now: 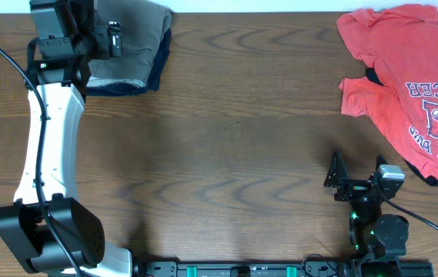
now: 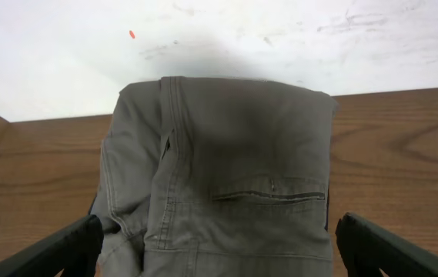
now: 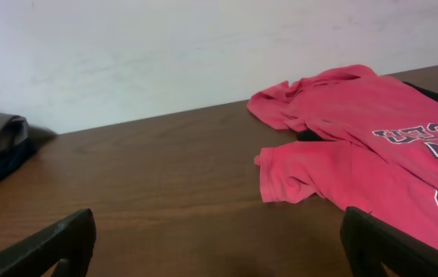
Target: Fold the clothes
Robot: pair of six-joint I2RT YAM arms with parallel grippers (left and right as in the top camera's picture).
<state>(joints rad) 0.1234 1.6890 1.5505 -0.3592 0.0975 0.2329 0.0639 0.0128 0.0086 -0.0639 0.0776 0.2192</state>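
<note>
We take this for a robotics lab: a wood-grain surface (image 1: 226, 138) set against a bare white wall (image 3: 203, 54), a cabled left arm (image 1: 49, 146) and right arm (image 1: 376, 223) standing at its near edge, a red T-shirt (image 1: 403, 69) lying loose on it.

Soft, even light fills all three views, leaving a faint sheen on the table (image 1: 226, 131). In the left wrist view a dark, blurry shadow covers the top of the shorts (image 2: 226, 154) and the wall (image 2: 319, 46) behind.
</note>
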